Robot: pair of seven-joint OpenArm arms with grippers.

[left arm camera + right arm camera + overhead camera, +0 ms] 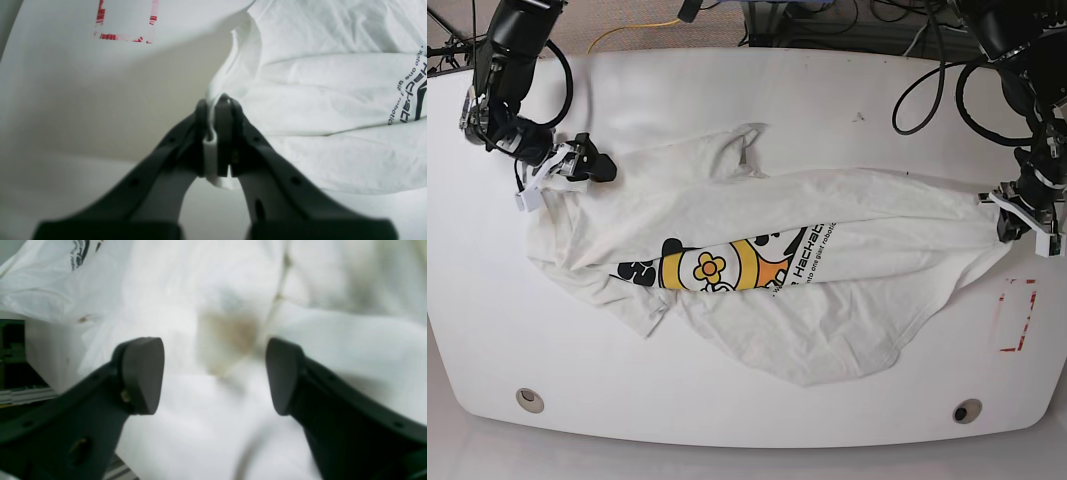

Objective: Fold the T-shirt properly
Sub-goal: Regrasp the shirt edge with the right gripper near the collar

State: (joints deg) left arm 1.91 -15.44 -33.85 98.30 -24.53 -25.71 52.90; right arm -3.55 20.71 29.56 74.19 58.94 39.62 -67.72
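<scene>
From above, the T-shirt (827, 260) lies crumpled and stretched lengthwise across the white table (727, 100), its yellow-and-black graphic half buried in a fold near the middle, with one claw at each end of it. The left gripper (217, 100) is pinched tight on a narrow ridge of white cloth; its own camera shows the fabric squeezed between the two dark jaws and rising away from them in a taut peak, something the overhead view cannot resolve, since from there the claw is only a small dark shape at the shirt's edge. Beyond that claw and off to one side the wrist view also catches black curved lettering on the shirt, and on the other side a red outlined rectangle (126, 23) marked on the table. The right gripper (213, 373) stands with its jaws wide apart and nothing between them; its camera, blurred, looks straight down onto bunched white fabric just past the fingertips (143, 373), with a dull brownish patch showing between them. The overhead view places this open claw at the shirt's far end, beside a bunched sleeve.
</scene>
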